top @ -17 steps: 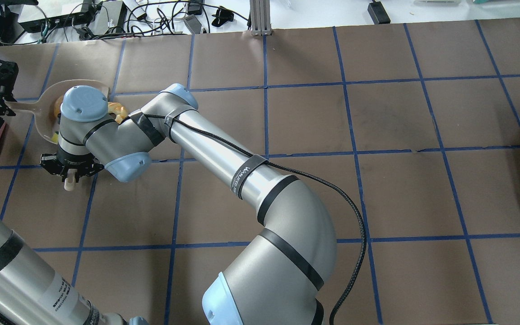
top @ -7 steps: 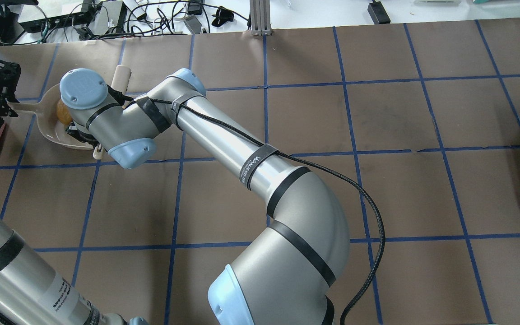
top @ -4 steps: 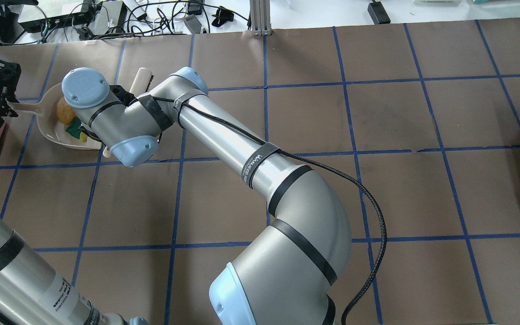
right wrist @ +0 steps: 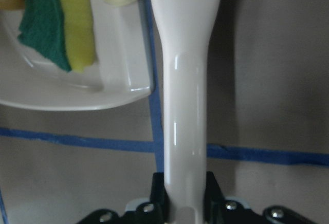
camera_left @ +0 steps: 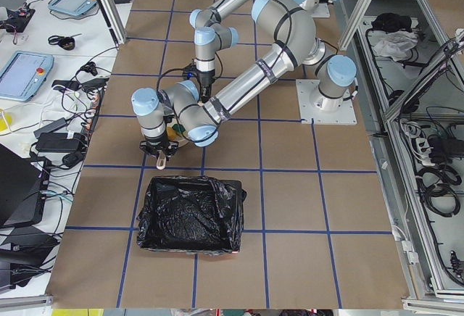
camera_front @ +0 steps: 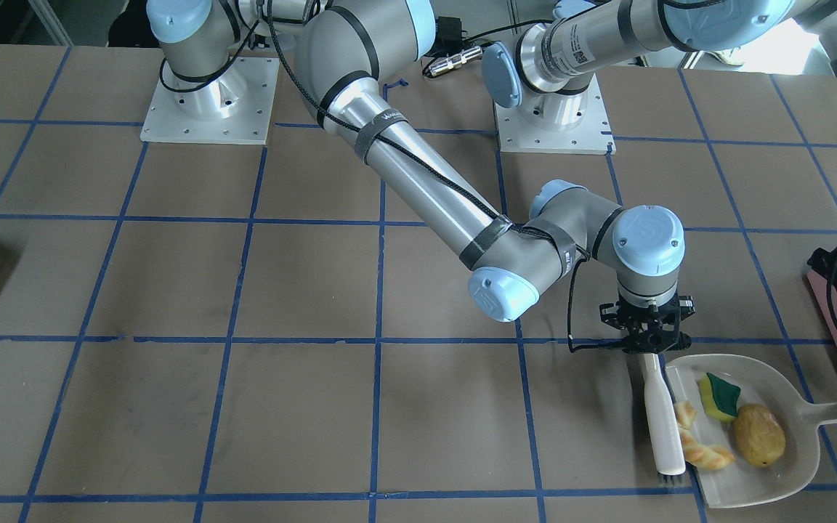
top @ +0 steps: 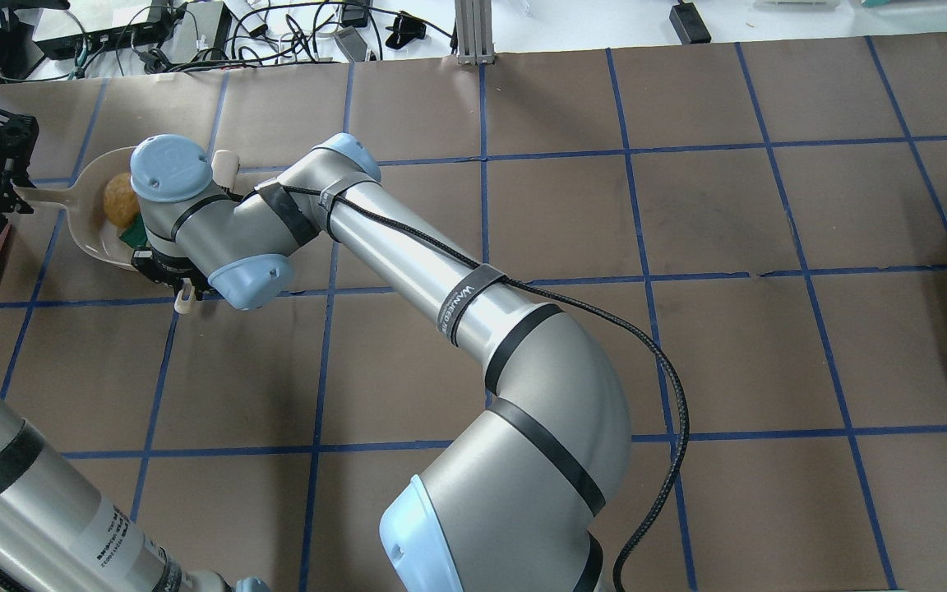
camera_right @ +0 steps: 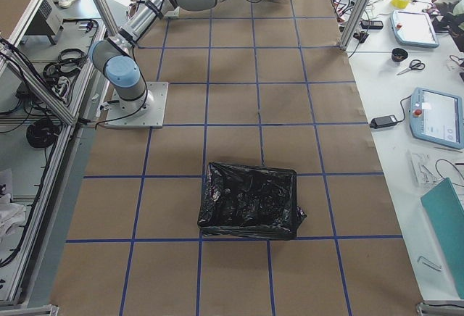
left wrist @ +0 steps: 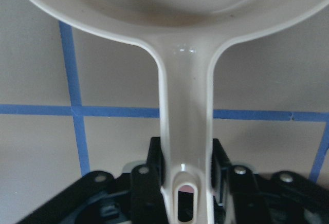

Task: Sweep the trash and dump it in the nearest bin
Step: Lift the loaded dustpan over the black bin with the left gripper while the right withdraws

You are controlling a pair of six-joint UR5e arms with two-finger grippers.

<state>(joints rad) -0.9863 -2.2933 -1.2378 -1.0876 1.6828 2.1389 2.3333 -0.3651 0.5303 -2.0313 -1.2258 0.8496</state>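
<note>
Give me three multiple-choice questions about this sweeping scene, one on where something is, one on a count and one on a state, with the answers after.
1. Where is the potato? A in the dustpan; B on top of the brush; C held by the right gripper.
2. How many items lie in the dustpan? A one; B two; C three.
3. What is the left gripper doing? A hanging open; B shut on the dustpan's handle; C shut on the sponge.
Answers: 1 A, it sits in the dustpan's bowl. 2 C, potato, sponge and croissant. 3 B, its fingers press both sides of the handle.
</note>
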